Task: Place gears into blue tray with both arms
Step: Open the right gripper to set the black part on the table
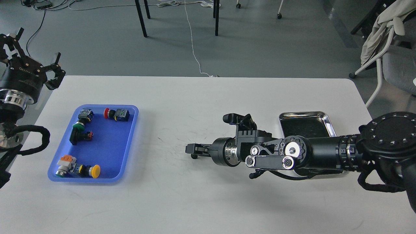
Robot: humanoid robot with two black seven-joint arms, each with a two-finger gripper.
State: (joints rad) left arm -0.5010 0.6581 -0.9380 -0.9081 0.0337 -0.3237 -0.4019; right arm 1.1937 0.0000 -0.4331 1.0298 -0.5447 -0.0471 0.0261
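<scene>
The blue tray (109,148) lies at the table's left and holds several coloured-cap push-button switches; I see no gears in it. My right gripper (191,150) reaches left over the middle of the table, low above the surface and well right of the tray. Its fingers are dark and cannot be told apart. A small black round piece (194,157), possibly a gear, shows just under the fingertips; whether it is held is unclear. My left gripper (32,53) hangs open beyond the table's far left corner, with nothing between its claws.
A shiny steel tray (305,114) with a dark inside sits at the right, its near part hidden behind my right forearm. Chair legs and cables are on the floor beyond the table. A chair with cloth stands at the far right.
</scene>
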